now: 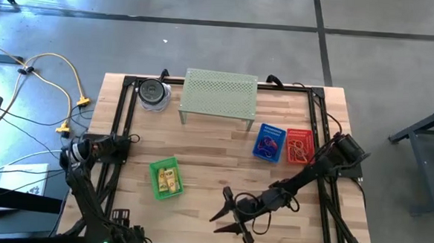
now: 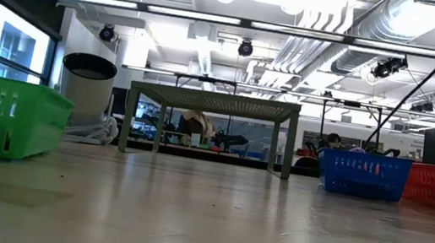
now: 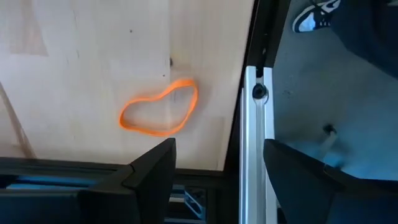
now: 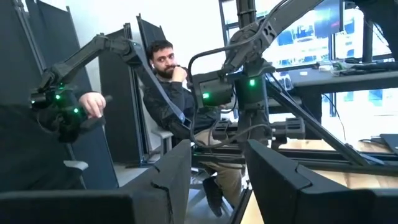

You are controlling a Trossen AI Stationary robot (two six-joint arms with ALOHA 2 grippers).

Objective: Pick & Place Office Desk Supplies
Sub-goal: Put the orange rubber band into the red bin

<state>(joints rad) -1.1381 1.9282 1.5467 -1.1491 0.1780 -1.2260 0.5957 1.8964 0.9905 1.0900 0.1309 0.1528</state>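
Reaching high over the front of the wooden surface [image 1: 207, 158], the right gripper [image 1: 227, 215] hangs with its 2 fingers spread apart and nothing between them. The right wrist view looks level across the room, where a seated person [image 4: 171, 93] holds a hand on another dark arm rig.

At the front edge of the surface, left of centre, the left gripper [image 1: 130, 148] sits tucked back by the frame. Its fingers [image 3: 152, 171] stand moderately apart and hold nothing. Just beyond them in the left wrist view, an orange loop [image 3: 158, 109] lies flat on the wood, close to the surface's edge and its metal rail [image 3: 254, 124].

3 small baskets stand on the surface. The green basket [image 1: 166, 179], left of centre, holds yellow packets [image 1: 169, 180]. The blue basket [image 1: 269, 142] and the red basket [image 1: 299, 147] stand side by side toward the right, to the right of the pale-green perforated shelf [image 1: 220, 93] and a little nearer the front; each holds thin loops, though their colours are hard to tell apart. A round dark container [image 1: 154, 93] stands at the back left beside the shelf.

From table height, the green basket shows at the left, the shelf in the middle and the blue and red baskets at the right.
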